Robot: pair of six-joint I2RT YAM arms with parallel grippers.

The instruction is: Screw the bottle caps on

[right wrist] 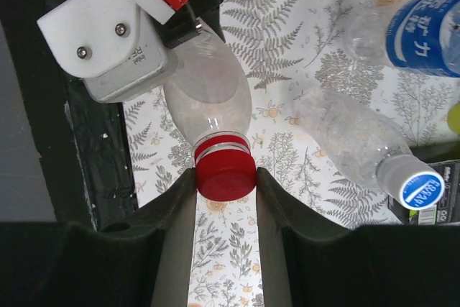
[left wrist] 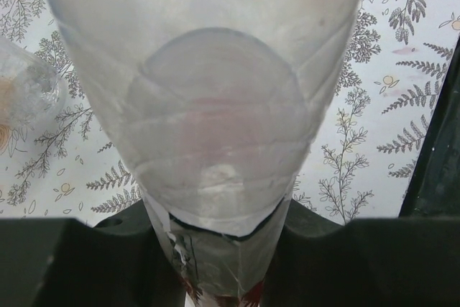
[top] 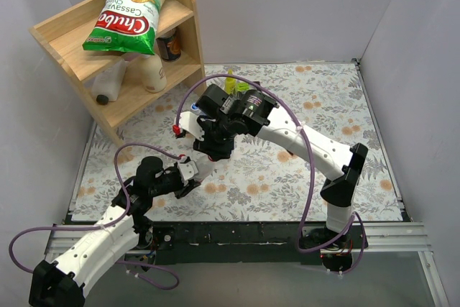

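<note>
My left gripper [left wrist: 215, 242] is shut on the red-and-white-labelled clear bottle [left wrist: 215, 106], holding it by its body; the gripper's white housing shows in the right wrist view [right wrist: 115, 41]. My right gripper [right wrist: 225, 177] is shut on the red cap [right wrist: 225, 170], which sits on this bottle's neck [right wrist: 208, 98]. In the top view both grippers meet mid-table, the left [top: 188, 170] and the right [top: 215, 145]. The unlabelled bottle [right wrist: 352, 141] lies beside them with a blue-topped white cap [right wrist: 420, 188] on it. The blue-labelled bottle [right wrist: 424, 34] lies farther off; its mouth is out of view.
A wooden shelf [top: 122, 41] at the back left holds a chips bag [top: 129, 16] and cream-white bottles [top: 151, 70]. A yellow squeeze bottle [top: 230, 83] stands behind the right arm. The table's black front edge [right wrist: 36, 141] runs close to the held bottle.
</note>
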